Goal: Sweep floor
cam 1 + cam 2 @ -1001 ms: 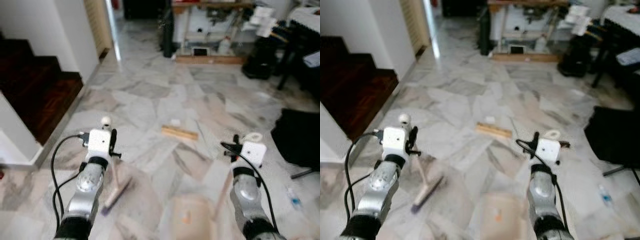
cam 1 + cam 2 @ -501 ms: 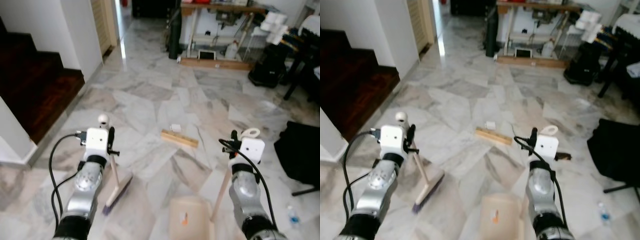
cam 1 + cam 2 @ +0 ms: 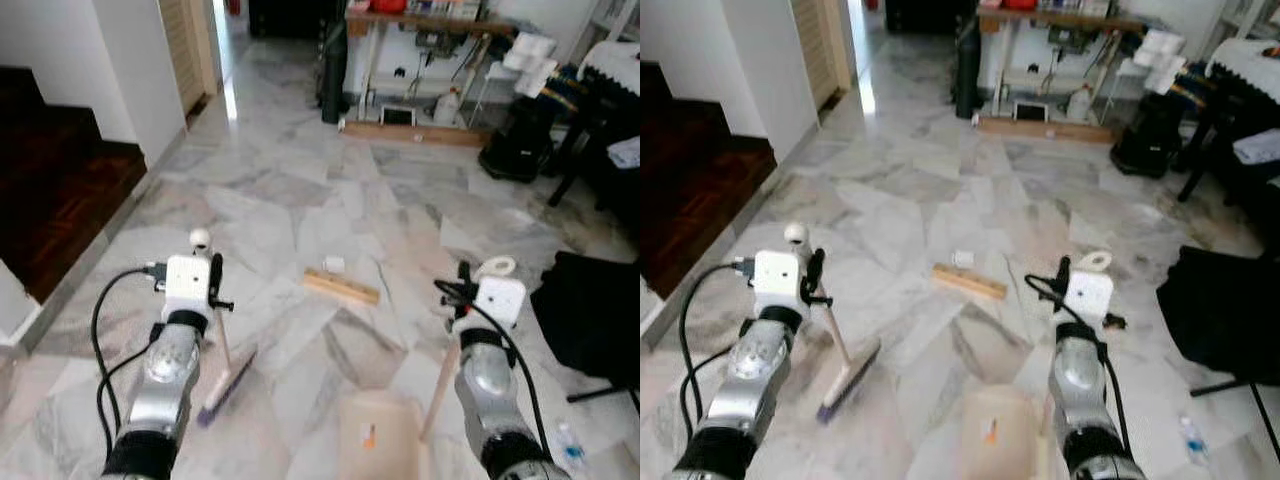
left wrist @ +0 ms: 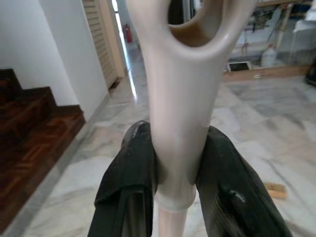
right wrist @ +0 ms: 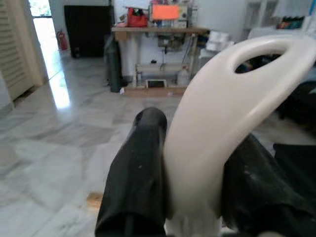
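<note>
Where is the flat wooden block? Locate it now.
In the left eye view, the flat wooden block lies on the marble floor ahead, between both arms, beside a small white object.

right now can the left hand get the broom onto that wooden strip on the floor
Probably not from here. The left hand is shut on the broom, whose bristles rest beside the robot, while the wooden strip lies farther ahead on open marble. Nothing blocks the way; a step forward should do.

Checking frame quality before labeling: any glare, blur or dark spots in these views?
Left eye view: fairly sharp; window glare streaks the marble floor by the doorway, staircase in deep shade. Left wrist view: broom handle close and soft, room behind sharper. Right wrist view: dustpan handle close, black fingers blurred, background table slightly overexposed.
</note>
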{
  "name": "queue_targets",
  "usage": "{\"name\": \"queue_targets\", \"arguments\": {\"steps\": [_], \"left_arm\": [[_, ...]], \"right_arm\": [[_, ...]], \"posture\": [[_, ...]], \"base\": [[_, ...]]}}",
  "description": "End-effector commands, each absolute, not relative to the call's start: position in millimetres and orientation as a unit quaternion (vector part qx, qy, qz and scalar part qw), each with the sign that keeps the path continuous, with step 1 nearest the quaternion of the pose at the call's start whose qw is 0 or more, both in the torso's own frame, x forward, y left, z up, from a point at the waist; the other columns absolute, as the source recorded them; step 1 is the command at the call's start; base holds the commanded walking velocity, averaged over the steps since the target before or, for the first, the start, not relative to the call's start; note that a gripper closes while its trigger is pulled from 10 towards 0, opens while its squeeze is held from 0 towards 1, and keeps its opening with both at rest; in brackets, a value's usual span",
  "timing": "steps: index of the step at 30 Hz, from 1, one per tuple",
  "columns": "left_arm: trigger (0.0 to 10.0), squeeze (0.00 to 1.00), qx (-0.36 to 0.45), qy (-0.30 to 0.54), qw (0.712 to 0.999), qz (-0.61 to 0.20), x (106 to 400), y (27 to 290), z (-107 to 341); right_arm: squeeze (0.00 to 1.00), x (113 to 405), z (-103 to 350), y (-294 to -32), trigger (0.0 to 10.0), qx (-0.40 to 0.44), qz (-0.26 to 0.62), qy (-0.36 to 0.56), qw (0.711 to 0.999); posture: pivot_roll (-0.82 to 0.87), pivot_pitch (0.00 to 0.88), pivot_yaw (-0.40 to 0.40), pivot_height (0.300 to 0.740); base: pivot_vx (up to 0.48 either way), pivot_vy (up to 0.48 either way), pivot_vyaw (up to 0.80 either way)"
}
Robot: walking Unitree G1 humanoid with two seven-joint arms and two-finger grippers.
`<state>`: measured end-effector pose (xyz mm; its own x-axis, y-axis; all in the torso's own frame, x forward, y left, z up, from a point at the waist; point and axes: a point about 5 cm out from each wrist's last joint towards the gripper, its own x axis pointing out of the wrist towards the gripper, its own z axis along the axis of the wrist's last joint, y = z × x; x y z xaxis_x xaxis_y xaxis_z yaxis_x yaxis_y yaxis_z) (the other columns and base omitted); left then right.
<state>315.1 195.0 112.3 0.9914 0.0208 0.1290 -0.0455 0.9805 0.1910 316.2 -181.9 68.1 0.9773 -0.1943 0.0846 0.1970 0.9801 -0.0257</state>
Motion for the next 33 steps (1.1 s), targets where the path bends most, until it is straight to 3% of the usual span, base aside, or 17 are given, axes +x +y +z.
{"name": "queue_targets", "arguments": {"steps": [1,33], "left_arm": [[10.0,0.0,0.102,-0.09,0.991,0.009,318.8,187.4,123.1],[10.0,0.0,0.106,-0.096,0.99,0.013,320.8,188.5,126.4]], "right_arm": [[0.0,319.5,79.1,-190.1,10.0,-0.013,-0.111,-0.067,0.991],[0.0,319.3,79.6,-189.5,10.0,-0.013,-0.106,-0.07,0.992]], "posture": [[0.1,0.0,-0.023,0.74],[0.1,0.0,-0.026,0.74]], "base": [[0.319,0.0,0.0],[0.347,0.0,0.0]]}}
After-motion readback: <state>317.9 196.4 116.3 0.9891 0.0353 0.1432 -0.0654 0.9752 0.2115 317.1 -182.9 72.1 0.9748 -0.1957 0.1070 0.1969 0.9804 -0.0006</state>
